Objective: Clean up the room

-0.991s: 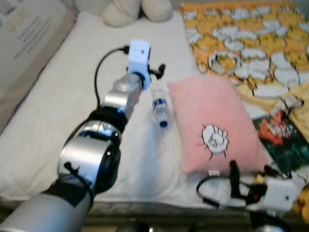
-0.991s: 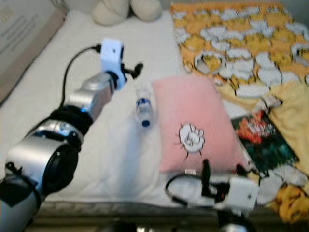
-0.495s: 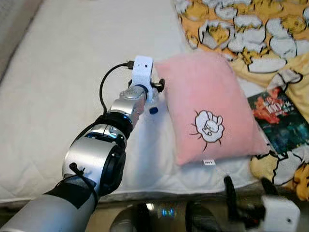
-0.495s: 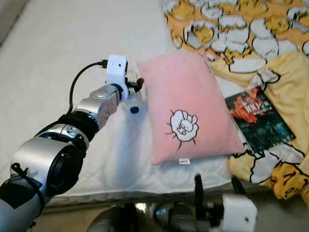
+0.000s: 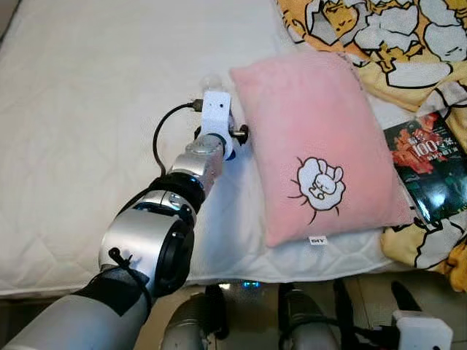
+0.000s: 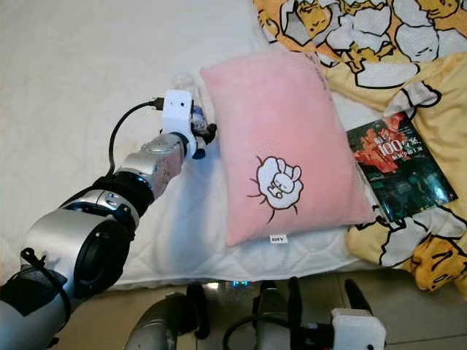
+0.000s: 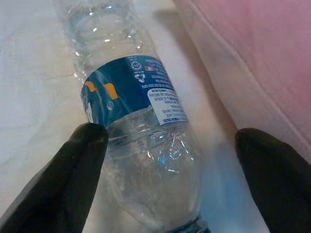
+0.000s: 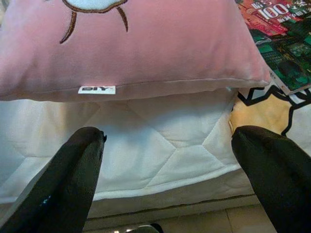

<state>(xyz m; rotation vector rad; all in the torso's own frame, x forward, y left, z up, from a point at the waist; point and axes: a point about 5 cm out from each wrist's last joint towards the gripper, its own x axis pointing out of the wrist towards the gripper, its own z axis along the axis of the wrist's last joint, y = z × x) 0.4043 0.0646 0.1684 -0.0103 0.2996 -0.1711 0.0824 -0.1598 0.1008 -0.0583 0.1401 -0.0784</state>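
The silver left arm stretched forward, its two-fingered black left gripper (image 7: pixel 170 160) spread wide apart. The right arm hung low at the robot's front, its right gripper (image 8: pixel 175 160) likewise spread wide, fingers parted.

The left gripper (image 7: pixel 170 160) sits over the bottle (image 7: pixel 133 121), which lies on the mattress (image 5: pixel 87 131) between its spread fingers. The pillow (image 5: pixel 314 138) lies just to the gripper's right. Farther right, beyond the pillow, the book (image 5: pixel 427 164) rests on the blanket (image 5: pixel 379 36).
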